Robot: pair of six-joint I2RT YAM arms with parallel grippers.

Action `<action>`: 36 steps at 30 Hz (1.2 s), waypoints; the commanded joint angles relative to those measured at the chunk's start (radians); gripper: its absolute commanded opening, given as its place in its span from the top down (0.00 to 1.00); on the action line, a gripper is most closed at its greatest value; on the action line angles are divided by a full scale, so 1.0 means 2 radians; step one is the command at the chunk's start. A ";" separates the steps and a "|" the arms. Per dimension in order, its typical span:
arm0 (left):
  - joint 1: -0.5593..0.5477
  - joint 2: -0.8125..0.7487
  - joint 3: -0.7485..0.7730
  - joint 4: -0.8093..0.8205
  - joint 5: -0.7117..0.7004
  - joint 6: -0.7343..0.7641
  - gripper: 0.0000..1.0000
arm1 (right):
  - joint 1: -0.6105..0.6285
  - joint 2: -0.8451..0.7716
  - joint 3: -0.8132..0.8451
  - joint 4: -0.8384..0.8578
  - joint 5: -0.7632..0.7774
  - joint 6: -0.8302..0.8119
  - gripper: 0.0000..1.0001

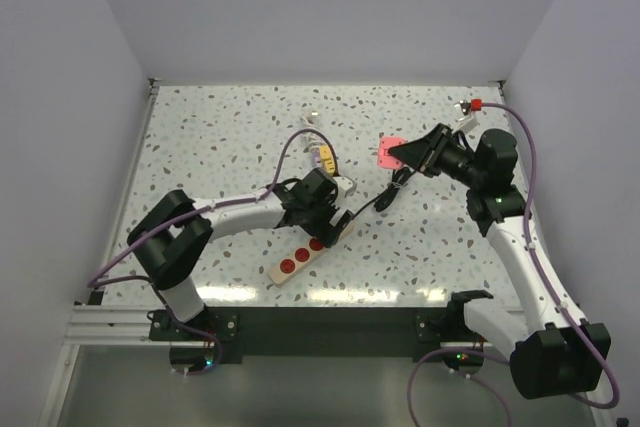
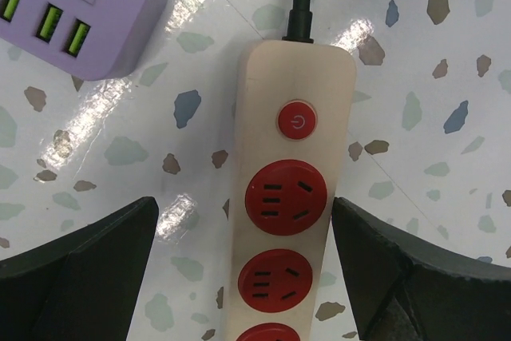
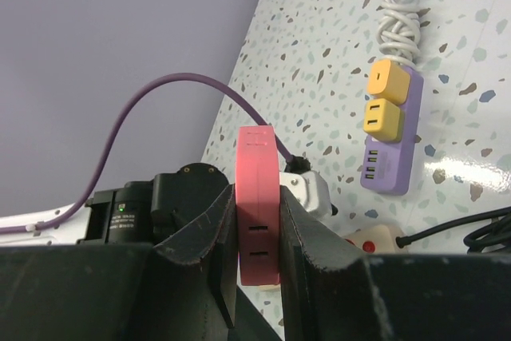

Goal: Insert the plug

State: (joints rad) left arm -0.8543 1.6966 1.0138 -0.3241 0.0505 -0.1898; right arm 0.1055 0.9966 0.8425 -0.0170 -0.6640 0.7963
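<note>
Nearest the arms, the left gripper (image 2: pixel 243 221) stands wide open astride the cream power strip (image 2: pixel 291 101), gripping nothing; farther out, the right gripper (image 3: pixel 257 221) is pinched tight on the pink plug (image 3: pixel 257 165), held in the air well apart from the red sockets. Unbraced, the strip could skid or tip under the push; the plug, held by its flat faces, could twist and miss the slots. Only a power symbol on the red button (image 2: pixel 296 121) reads; the print on the purple USB block (image 2: pixel 72 5) beyond is cut off.
</note>
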 commanded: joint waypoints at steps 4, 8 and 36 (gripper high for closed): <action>-0.009 0.031 0.038 0.007 0.009 0.020 0.05 | -0.001 -0.012 -0.008 0.031 0.008 0.015 1.00; -0.011 0.064 0.056 -0.001 0.018 0.022 0.20 | -0.001 -0.012 -0.009 0.032 0.011 0.016 1.00; 0.106 0.198 0.230 -0.102 -0.063 -0.143 1.00 | -0.001 -0.011 0.011 -0.048 0.044 -0.033 1.00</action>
State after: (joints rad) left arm -0.6777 2.0365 1.4448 -0.5217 0.0727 -0.4187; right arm 0.1055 0.9916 0.8261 -0.1112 -0.5907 0.7536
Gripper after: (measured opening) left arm 0.547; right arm 0.246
